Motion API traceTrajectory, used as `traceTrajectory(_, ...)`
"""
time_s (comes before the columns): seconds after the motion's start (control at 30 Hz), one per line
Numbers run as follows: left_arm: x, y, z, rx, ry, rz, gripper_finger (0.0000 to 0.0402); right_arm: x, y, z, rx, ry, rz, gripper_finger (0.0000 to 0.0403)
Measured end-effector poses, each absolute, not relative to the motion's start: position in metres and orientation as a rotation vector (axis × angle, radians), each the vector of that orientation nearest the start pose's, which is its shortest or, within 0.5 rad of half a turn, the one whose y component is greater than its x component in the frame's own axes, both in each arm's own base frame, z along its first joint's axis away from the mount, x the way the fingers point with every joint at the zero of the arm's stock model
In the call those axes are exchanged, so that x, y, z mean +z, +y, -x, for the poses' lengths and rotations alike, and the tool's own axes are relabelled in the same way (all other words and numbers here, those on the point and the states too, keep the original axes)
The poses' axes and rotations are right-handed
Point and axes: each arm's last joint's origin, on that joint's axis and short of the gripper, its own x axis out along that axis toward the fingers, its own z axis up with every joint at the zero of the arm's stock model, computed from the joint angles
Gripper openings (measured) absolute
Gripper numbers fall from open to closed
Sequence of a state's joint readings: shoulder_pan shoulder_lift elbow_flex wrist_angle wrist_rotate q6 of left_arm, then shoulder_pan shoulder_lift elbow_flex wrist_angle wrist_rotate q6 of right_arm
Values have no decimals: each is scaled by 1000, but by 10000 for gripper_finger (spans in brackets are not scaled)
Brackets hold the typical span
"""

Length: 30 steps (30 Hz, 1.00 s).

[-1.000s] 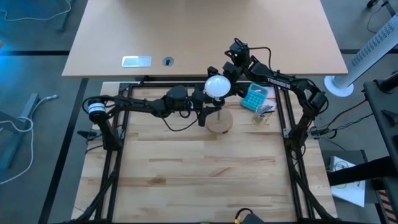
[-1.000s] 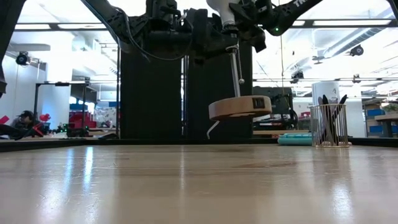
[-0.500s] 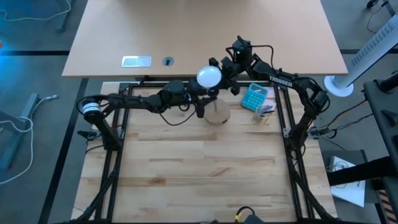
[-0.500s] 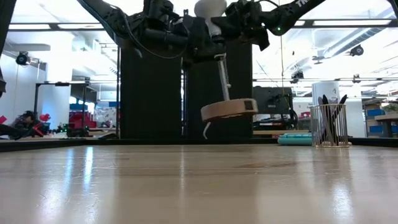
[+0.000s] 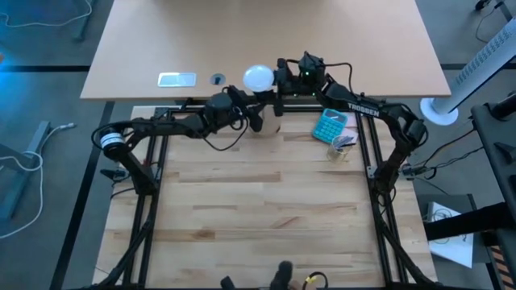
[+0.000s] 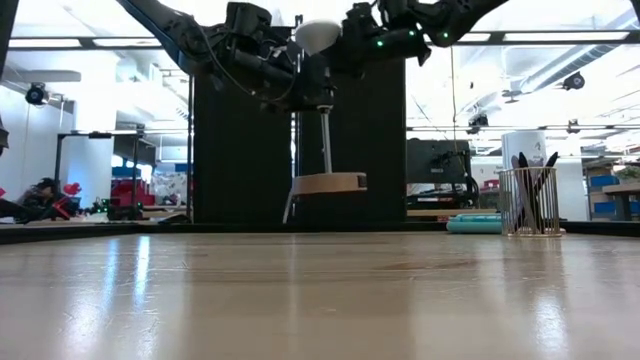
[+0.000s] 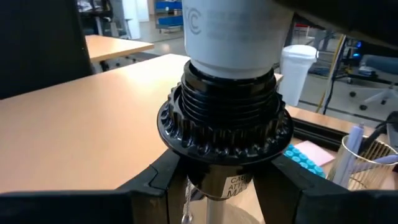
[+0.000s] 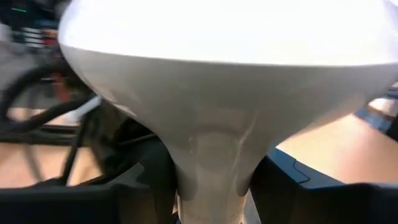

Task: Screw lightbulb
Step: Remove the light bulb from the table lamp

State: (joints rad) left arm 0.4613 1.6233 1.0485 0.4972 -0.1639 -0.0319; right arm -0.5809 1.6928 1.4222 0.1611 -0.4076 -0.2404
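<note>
Lightbulb apparently gripped by right end effector, left end effector clamping socket above table.

The small white round-globe lightbulb with narrow pale-grey neck is sitting upright, seated in a black ribbed socket, raised above the surface.

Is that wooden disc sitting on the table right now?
No. In the low view the wooden disc hangs in the air well above the table, hanging on a thin rod below the lightbulb.
</note>
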Motion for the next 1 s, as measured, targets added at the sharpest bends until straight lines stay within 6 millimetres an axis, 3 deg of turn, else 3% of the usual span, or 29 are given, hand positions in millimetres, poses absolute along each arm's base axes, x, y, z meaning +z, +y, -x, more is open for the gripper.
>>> traceTrajectory(0.1, 276, 169, -327, 629, 73, 42, 137, 347, -207, -341, -197, 124, 198, 168)
traceTrajectory(0.3, 281, 167, -327, 560, 70, 42, 137, 347, -206, -334, -55, 134, 160, 191)
traceTrajectory(0.53, 280, 150, -331, 379, 84, 58, 137, 360, -208, -310, 214, 98, 104, 257)
traceTrajectory(0.7, 283, 134, -338, 289, 62, 52, 137, 361, -205, -305, 414, 74, 68, 294)
traceTrajectory(1.0, 284, 108, -348, 210, 51, 47, 137, 361, -198, -302, 677, 36, 33, 288)
